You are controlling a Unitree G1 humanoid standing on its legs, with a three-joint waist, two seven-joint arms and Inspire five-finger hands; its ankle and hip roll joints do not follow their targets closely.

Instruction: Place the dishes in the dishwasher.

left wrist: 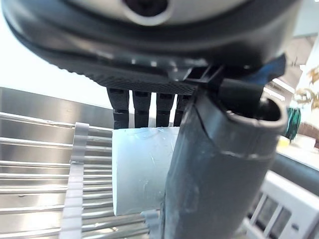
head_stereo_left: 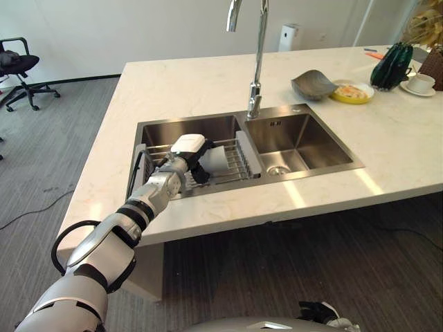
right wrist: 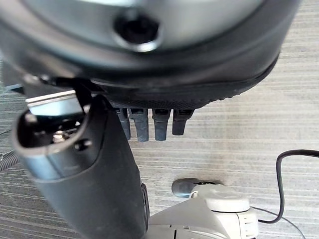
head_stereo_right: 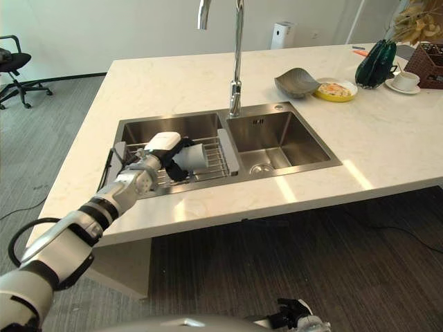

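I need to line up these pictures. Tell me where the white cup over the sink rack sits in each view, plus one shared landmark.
Left eye view: white cup over the rack in the left sink basin, in the left hand.
Right eye view: same cup, left of the divider.
Left wrist view: cup just past the fingers.
Right wrist view: not in it.
Shared landmark: the wire rack.

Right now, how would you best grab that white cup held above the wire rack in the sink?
Round its smooth side wall, from above: the white cup is held tipped above the wire rack, its side exposed. The left hand is already there, fingers over it and thumb alongside.
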